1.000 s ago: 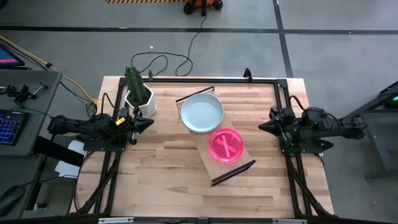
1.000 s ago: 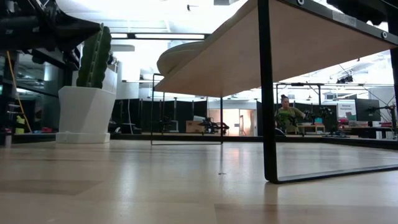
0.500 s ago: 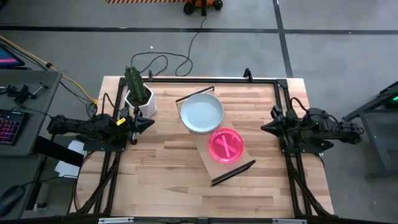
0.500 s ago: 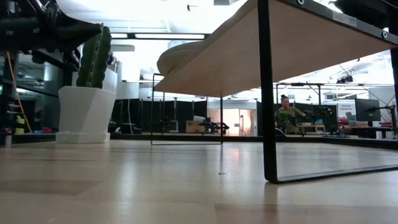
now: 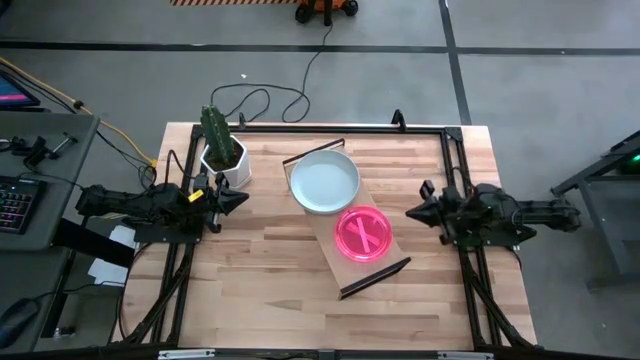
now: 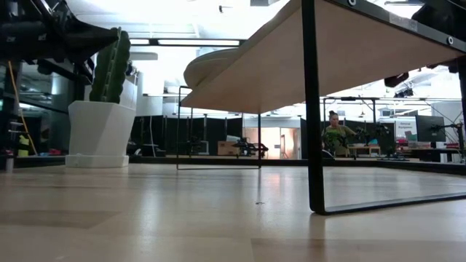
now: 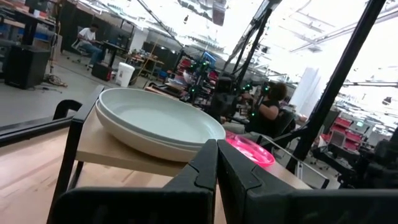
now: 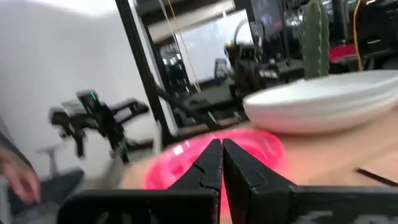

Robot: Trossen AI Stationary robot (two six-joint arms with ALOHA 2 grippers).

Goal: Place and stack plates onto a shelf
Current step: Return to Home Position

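A light-wood shelf [image 5: 332, 247] with dark end brackets lies slantwise mid-table. On its far part sits a stack of pale plates [image 5: 324, 182], sage-green rims [image 7: 134, 132] under a paler top. Nearer on the board rests the pink translucent plates [image 5: 363, 236], also seen in the right wrist view [image 8: 205, 160]. My left gripper [image 5: 240, 199] is shut, hovering left of the shelf. My right gripper [image 5: 410, 212] is shut, hovering right of the pink plates. Neither touches anything.
A white pot with a green cactus [image 5: 223, 152] stands at the far left, close to my left gripper. A dark frame [image 5: 340, 129] edges the table's far side. Bare wood [image 5: 270, 290] lies near of the shelf. A person [image 6: 335, 135] works in the room beyond.
My right gripper has moved toward the table's left, closing on the pink plates, staying shut. The left arm, shelf and plates have kept still.
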